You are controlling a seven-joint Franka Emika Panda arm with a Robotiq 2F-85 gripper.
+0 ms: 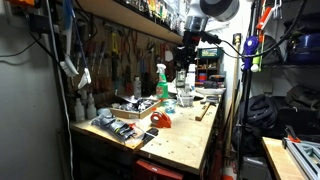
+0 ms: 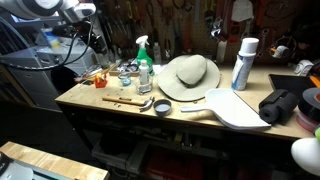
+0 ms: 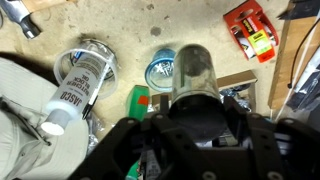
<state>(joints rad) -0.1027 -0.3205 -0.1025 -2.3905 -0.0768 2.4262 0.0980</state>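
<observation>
In the wrist view my gripper [image 3: 190, 115] is shut on a grey, see-through cylindrical jar [image 3: 193, 68], held between the two black fingers above the workbench. Below it lie a round blue-rimmed tin [image 3: 160, 68], a white labelled bottle and a green spray bottle [image 3: 138, 100]. In both exterior views the gripper [image 1: 185, 62] [image 2: 97, 42] hangs over the cluttered end of the bench, near the green spray bottle [image 1: 161, 84] [image 2: 143, 55].
A red tool [image 3: 250, 28] [image 1: 161, 120] lies on the wooden bench top [image 1: 190, 140]. A cloth hat [image 2: 190, 75], a tall white can [image 2: 243, 65], a white dustpan [image 2: 240, 110] and a black object [image 2: 282, 105] are on the bench. A tool wall and shelf stand behind.
</observation>
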